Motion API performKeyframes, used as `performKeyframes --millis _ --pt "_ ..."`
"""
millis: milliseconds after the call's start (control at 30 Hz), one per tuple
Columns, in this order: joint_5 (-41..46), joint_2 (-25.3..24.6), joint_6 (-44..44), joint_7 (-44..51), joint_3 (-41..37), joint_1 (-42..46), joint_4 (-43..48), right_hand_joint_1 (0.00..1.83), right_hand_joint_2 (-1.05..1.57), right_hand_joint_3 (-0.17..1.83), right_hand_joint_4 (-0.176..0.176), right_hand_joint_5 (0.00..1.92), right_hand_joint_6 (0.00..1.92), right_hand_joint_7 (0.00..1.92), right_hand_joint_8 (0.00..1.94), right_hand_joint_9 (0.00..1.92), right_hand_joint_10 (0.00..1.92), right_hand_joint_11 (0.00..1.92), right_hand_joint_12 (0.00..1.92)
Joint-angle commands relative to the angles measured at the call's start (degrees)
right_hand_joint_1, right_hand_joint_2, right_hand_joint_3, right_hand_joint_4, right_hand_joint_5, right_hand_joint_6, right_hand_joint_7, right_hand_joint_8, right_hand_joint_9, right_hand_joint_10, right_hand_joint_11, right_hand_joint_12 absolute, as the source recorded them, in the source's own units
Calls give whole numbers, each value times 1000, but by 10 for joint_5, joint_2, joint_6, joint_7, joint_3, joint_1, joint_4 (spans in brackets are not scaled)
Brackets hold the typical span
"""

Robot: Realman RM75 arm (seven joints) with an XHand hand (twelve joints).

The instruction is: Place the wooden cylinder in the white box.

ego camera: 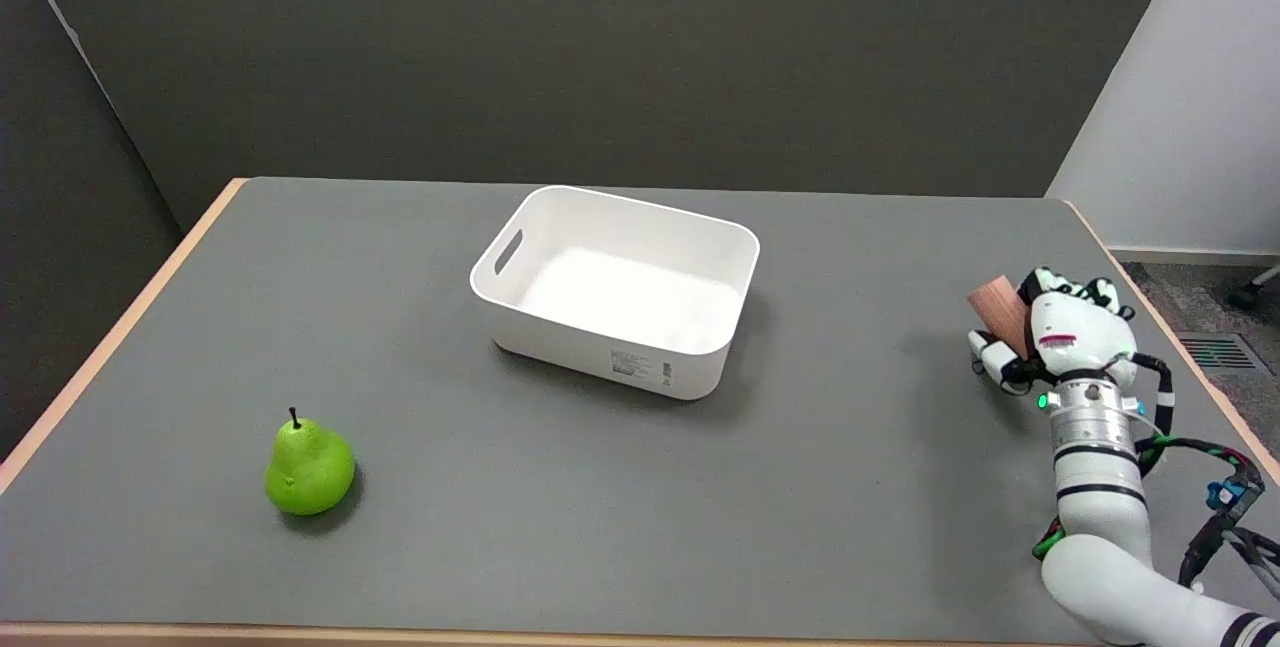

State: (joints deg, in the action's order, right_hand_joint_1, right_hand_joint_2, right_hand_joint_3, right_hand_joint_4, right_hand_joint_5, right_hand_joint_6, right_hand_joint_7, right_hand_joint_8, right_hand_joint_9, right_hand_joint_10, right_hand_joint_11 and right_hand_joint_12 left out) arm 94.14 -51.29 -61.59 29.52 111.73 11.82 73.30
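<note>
At the lower right, the white arm is cut off by the frame edge. Farther up, the wooden cylinder (1001,312) is gripped by the right robot hand (1050,332), tilted, its lower part hidden behind the fingers. Well apart, beyond mid-worktop (850,487), the white box (615,287) is seen.

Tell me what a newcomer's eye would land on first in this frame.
Probably the white box, open and apparently empty, at the table's centre. Next, the bright green pear standing alone near the front left. At the far right, the right hand grips the wooden cylinder, well apart from the box.
</note>
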Motion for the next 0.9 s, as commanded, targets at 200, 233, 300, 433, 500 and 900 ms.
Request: performKeyframes --millis 200,233,300,433,500,900 --pt "-156 16 14 1 -14 -40 91 1003 1423 142 -176 382 1861 368 1941 372 1921 -1 1921" --pt "-169 16 17 1 -14 -42 99 1003 1424 141 -176 383 1860 369 1941 380 1921 -1 1921" --pt "-203 15 31 1 -14 -50 121 998 1430 127 -176 386 1859 372 1941 400 1921 -1 1921" --pt "-264 8 74 1 -14 -68 159 1004 1444 103 -176 377 1878 367 1941 431 1921 1 1921" --pt "-293 4 101 1 -12 -77 178 1010 1438 108 -176 381 1868 372 1941 466 1921 10 1921" --pt "-423 -41 237 -5 110 -245 200 1041 1334 258 -176 429 1821 436 1910 732 1921 37 1921"
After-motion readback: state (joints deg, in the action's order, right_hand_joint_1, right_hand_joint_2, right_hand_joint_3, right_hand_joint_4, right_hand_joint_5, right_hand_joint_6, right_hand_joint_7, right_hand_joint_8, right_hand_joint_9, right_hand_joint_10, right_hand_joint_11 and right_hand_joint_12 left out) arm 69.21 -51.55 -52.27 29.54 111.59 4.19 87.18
